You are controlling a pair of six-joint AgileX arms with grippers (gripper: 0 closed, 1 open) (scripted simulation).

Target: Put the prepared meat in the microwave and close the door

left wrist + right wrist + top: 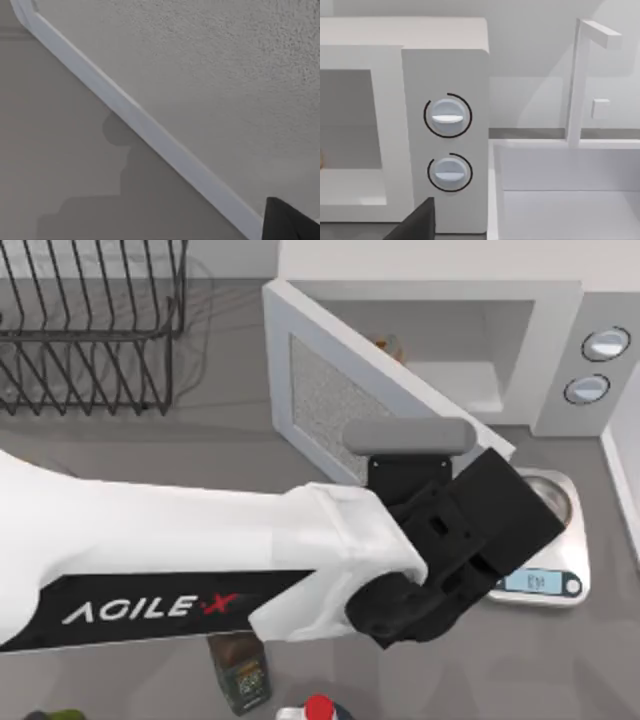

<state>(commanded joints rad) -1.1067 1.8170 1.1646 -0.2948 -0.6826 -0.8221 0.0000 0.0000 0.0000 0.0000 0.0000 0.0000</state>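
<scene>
At the centre of the top view, the left arm reaches in from the nine o'clock edge, white with a black stripe bearing the AgileX name, and ends in a black wrist and the left gripper pressed close to the door. The door stands ajar, swung out at an angle toward four o'clock from its hinge at the microwave's left side, with its grey mesh window facing the arm and the arm's pale wrist camera lying just above the gripper's black body. Whether the fingers are parted or closed cannot be told, since the wrist covers them. The prepared meat sits inside the microwave's pale cavity, a small orange-brown lump peeking over the door's top edge at about twelve o'clock. Two round silver knobs sit on the microwave's panel at two o'clock. Below the microwave, at four o'clock, a small digital scale with a round steel plate lies partly under the wrist. A black wire rack fills the ten o'clock corner, and a brown bottle stands at six o'clock. The left wrist view looks closely at the door's mesh window and its white frame. The right wrist view faces the microwave's knobs beside a white sink.
</scene>
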